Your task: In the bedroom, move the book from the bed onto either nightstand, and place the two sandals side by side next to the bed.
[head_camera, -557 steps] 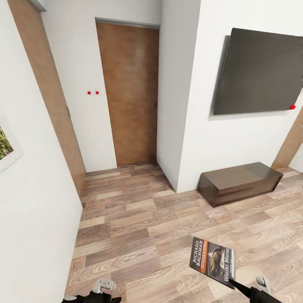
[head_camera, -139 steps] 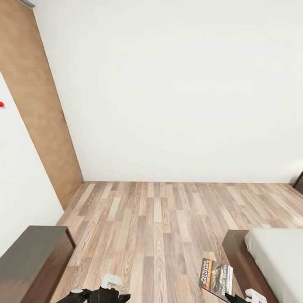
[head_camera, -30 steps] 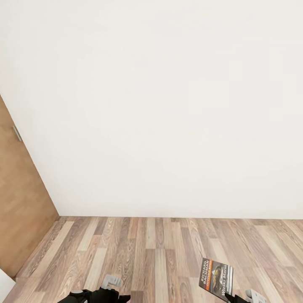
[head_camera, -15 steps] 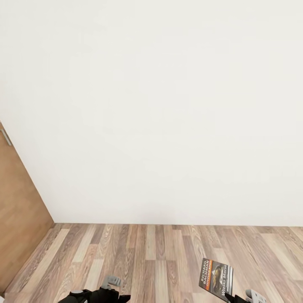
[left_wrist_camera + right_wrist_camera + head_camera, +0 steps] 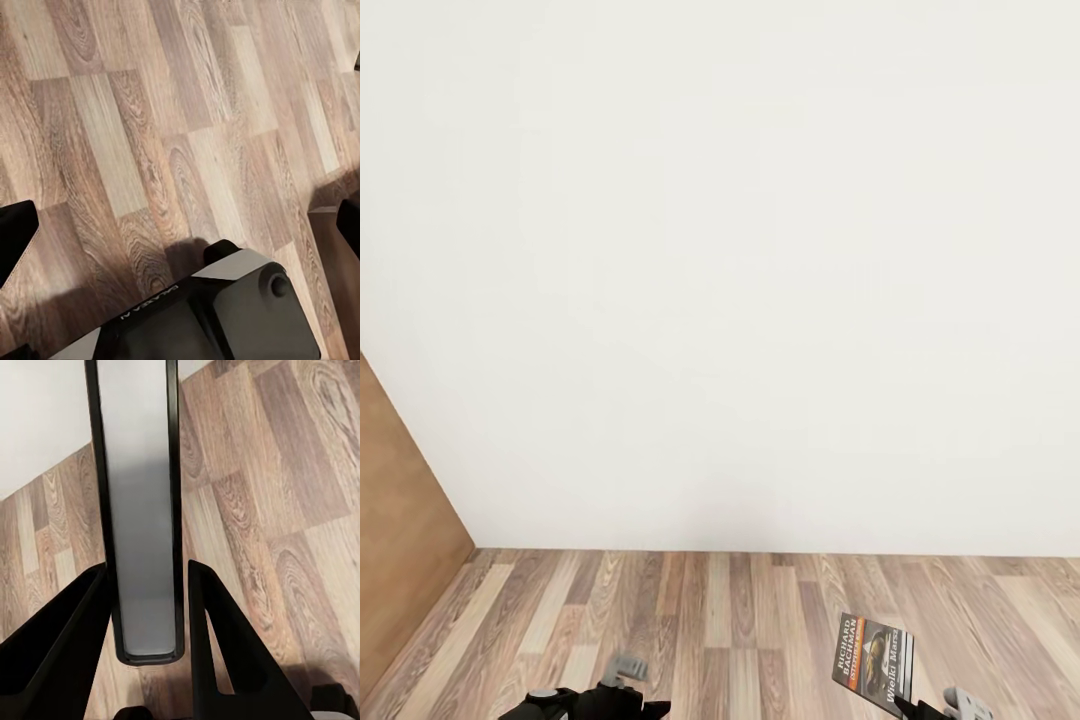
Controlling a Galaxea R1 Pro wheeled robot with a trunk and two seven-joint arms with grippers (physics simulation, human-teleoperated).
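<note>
Since the earlier frame, view swung toward bare white wall [image 5: 720,250]; thin dark paperback with orange band [image 5: 873,660] held edge-on, clamped in right gripper [image 5: 146,637], left gripper [image 5: 180,225] spread empty; risks slipping or clipping unseen furniture during turns.

In the head view, the right gripper [image 5: 920,708] is cut off by the bottom edge, which also clips the lower corner of the book [image 5: 874,661]. The left gripper [image 5: 622,678] is partly cropped there too. The brown door [image 5: 400,540] runs off the left edge.
</note>
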